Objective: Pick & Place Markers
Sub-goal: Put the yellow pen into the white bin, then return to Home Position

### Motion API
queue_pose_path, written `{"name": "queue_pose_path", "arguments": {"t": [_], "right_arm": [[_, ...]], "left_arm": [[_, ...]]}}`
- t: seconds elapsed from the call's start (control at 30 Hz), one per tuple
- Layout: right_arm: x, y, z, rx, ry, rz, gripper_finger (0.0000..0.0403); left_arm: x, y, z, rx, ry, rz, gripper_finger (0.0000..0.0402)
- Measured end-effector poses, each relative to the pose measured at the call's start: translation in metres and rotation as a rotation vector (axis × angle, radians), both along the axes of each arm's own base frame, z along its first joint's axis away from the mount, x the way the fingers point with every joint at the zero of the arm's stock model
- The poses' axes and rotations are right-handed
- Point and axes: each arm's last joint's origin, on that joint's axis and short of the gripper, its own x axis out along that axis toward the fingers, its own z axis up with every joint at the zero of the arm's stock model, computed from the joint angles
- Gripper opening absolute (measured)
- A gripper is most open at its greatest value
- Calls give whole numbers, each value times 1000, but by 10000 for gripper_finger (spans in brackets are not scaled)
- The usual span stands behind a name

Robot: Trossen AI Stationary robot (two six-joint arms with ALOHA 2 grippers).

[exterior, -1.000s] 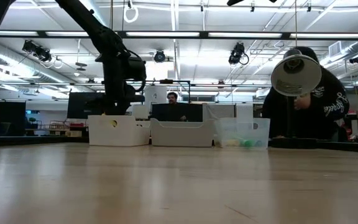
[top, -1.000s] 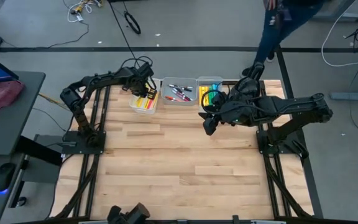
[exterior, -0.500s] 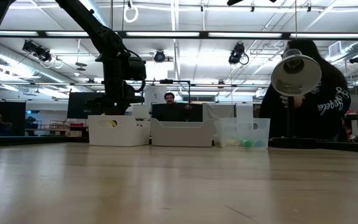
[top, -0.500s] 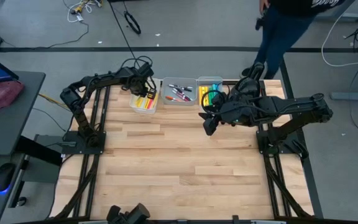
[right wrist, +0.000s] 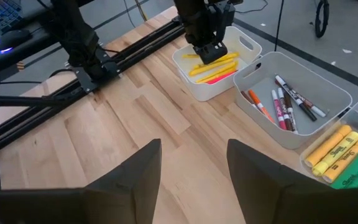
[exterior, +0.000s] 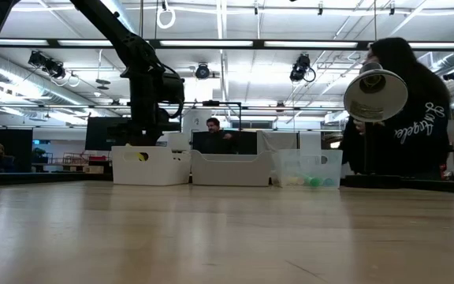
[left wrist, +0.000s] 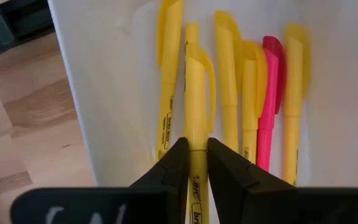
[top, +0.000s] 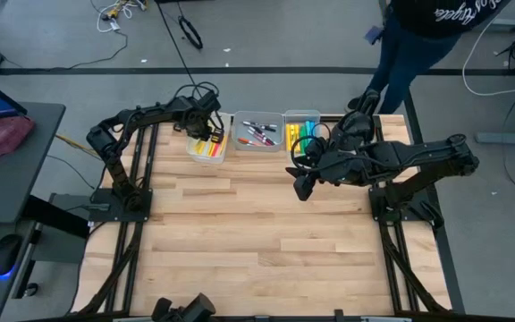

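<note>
Starting on the left: the left arm's tool is down over the white rectangular plastic bin at the far edge of the pale wooden butcher-block bench. Its wrist camera shows it best: the two dark fingers are pinched onto a thin yellow highlighter with a clip cap, gripping the barrel just below the cap. That highlighter sits over a row of five other yellow highlighters and one pink highlighter, all lying roughly parallel on the bin floor. Can't tell whether the gripped one is lifted clear or resting on the others.

Next over, touching that bin, is a second white open-top bin with a loose bunch of thin red, white and dark pens in it. Right beside that is a clear plastic bin holding chunky yellow, green and blue markers.

Then the right arm: its tool hangs above bare wood just in front of the clear bin, fingers partly open with nothing between them.

Past the far right corner of the bench a person in a dark hoodie and blue jeans is standing. From bench level you can see a round grey lamp head in front of them.
</note>
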Motion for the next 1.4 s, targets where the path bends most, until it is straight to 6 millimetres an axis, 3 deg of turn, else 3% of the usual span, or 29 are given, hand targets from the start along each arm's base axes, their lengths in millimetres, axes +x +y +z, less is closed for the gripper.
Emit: {"name": "queue_pose_path", "arguments": {"t": [0.17, 0.6, 0.73, 0.9, 1.17, 1.4], "right_arm": [[0, 0, 0, 0, 0, 0, 185], [0, 0, 0, 0, 0, 0, 185], [0, 0, 0, -17, 8, 13, 185], [0, 0, 0, -38, 20, 31, 185], [0, -2, 2, -14, 22, 97, 183], [-32, -7, 26, -6, -52, 231, 136]], "left_arm": [[0, 0, 0, -1, 1, 0, 71], [1, -2, 0, -47, -44, -47, 162], [1, -4, 8, -58, -81, -83, 174], [-4, -12, 32, -22, -154, -101, 178], [-18, -41, 92, 100, -323, -164, 178], [-26, -79, 139, 241, -485, -263, 178]]}}
